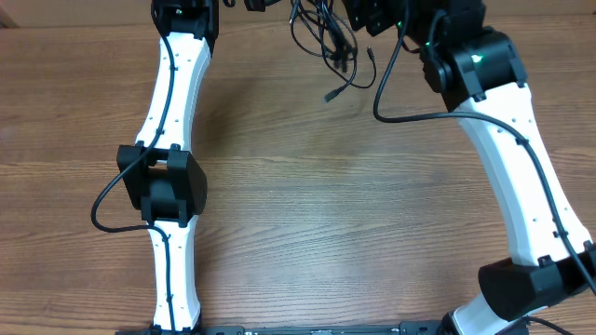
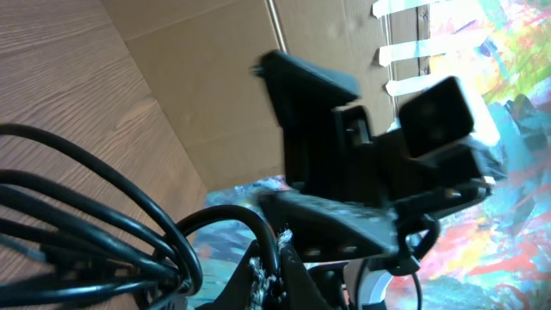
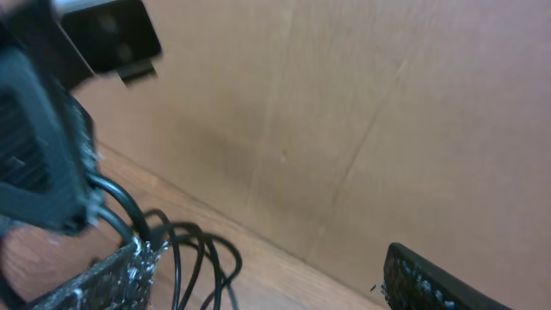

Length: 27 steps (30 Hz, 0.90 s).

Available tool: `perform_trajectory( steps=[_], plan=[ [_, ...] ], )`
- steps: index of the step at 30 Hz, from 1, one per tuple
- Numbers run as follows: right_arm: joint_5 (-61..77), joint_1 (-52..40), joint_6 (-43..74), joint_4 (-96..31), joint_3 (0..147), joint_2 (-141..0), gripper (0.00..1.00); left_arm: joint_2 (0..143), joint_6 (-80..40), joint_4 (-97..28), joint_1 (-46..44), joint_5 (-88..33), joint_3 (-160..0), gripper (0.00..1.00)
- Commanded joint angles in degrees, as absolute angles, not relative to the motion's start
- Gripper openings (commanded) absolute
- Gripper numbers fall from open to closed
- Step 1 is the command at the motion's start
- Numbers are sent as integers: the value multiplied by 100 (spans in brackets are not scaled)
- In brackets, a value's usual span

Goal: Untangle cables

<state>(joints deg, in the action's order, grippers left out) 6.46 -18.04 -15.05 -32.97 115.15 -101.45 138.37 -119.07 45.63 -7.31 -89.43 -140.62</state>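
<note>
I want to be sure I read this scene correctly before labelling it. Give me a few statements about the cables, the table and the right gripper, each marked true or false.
1. The cables sit near the far edge of the table, between the ends of the two arms. True.
2. The cables lie in separate straight lines. False: they overlap in tangled loops.
3. The right gripper has its fingers wide apart. True.
4. The table is white plastic. False: it is brown with a wood grain.
</note>
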Motion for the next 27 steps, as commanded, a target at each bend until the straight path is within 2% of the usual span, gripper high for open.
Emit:
perform_trajectory(
  steps=[1, 27],
  plan=[
    [779, -1800, -1474, -3317, 11633, -10031, 80, 13821, -11939, 4611, -760, -8855, -14138, 4],
    [1133, -1806, -1048, -3415, 11583, -10558, 79, 13821, -11939, 4742, -764, -8860, -14138, 4]
  ],
)
